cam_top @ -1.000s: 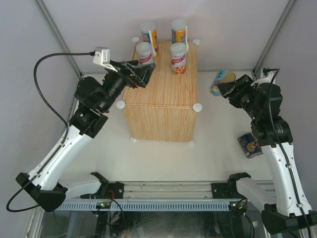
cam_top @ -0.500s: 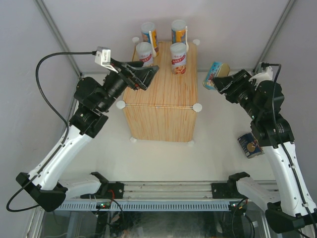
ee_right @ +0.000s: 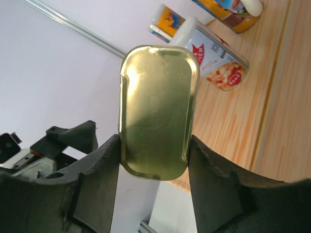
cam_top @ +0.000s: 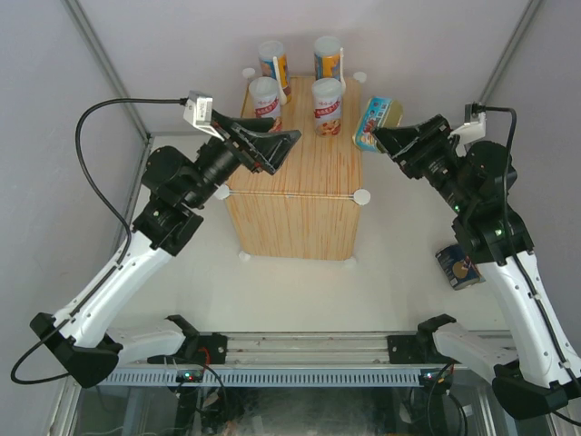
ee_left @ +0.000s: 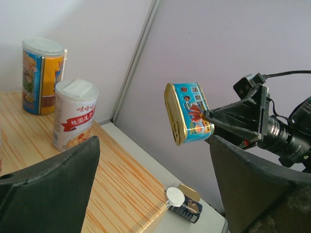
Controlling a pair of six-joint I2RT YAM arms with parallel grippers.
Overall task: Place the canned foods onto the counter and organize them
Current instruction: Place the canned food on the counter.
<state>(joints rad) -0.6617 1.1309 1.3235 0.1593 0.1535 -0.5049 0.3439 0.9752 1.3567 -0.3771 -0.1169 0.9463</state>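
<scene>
A flat gold-blue tin (cam_top: 375, 120) hangs in the air just off the counter's (cam_top: 295, 191) far right edge, with my right gripper (cam_top: 385, 136) shut on it. In the right wrist view the tin's gold face (ee_right: 155, 109) fills the gap between the fingers (ee_right: 102, 179). My left gripper (cam_top: 277, 150) is open and empty above the counter's left half. Two tall blue-orange cylinders (cam_top: 272, 62) (cam_top: 327, 56) and two white-red cans (cam_top: 264, 95) (cam_top: 327, 104) stand at the counter's far end. A dark can (cam_top: 458, 266) lies on the table at the right.
White round knobs (cam_top: 362, 196) mark the counter's corners. The left wrist view shows the held tin (ee_left: 187, 112), a white-red can (ee_left: 74, 114), a tall cylinder (ee_left: 41, 75) and the dark can (ee_left: 190, 208) below the counter's edge. Grey walls close in on both sides.
My right gripper has carried the tin left and away, from beside the counter to its far right edge. My left gripper has shifted a little to the right over the counter, still open.
</scene>
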